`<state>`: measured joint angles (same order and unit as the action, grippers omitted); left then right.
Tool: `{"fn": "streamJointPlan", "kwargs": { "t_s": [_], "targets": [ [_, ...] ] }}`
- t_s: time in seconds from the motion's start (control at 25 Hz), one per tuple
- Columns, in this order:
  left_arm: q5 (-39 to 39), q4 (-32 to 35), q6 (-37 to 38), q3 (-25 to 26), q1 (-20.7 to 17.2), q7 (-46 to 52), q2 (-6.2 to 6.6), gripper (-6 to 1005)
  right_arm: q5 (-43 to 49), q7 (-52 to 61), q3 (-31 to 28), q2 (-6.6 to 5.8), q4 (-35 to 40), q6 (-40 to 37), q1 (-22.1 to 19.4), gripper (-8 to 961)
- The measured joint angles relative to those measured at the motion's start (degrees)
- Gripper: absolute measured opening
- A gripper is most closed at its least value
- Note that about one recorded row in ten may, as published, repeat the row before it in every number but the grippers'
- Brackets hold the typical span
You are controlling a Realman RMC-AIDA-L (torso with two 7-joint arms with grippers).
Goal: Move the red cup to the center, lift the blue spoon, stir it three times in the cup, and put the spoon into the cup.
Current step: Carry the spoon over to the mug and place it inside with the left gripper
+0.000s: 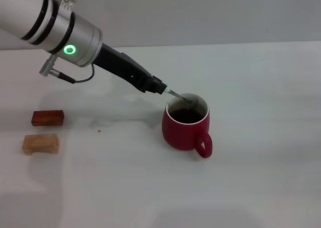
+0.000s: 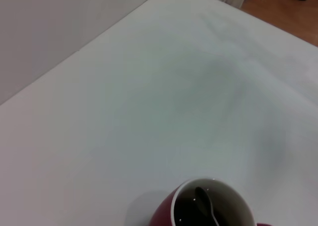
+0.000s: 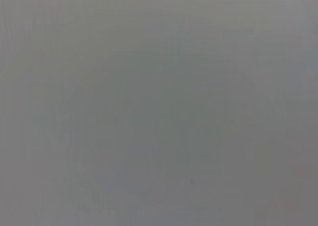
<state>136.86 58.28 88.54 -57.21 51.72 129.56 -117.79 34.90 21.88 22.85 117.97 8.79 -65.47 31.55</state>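
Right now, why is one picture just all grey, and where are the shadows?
Right wrist view: plain grey all over, nothing to make out. Head view: soft shadows beside the red cup and under the two wooden blocks, with the left gripper holding the spoon. Left wrist view: a faint broad shadow on the white table.

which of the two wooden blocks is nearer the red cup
The darker reddish-brown block, the one farther from the robot. The paler tan block lies closer to the robot and slightly farther left, so it is farther from the red cup.

Even, bright light with soft shadows on the white table; right wrist view blank grey
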Motion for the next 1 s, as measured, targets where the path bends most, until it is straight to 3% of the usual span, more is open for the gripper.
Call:
{"fn": "streamJointPlan", "kwargs": {
  "t_s": [0.36,0.6,1.0],
  "targets": [
    [0.06,0.39,2.75,0.45,-2.15,-0.02,0.40,143,0.00,0.00,0.23,0.15,-0.01,0.00,0.11,389],
    [-0.55,0.35,4.38,-0.02,-2.09,-0.13,-0.13,142,0.00,0.00,0.33,0.15,-0.01,0.00,0.48,389],
    [-3.36,-1.22,-1.42,-0.86,-2.15,-1.76,-0.24,143,0.00,0.00,0.93,0.17,-0.98,0.00,0.66,390]
  ]
}}
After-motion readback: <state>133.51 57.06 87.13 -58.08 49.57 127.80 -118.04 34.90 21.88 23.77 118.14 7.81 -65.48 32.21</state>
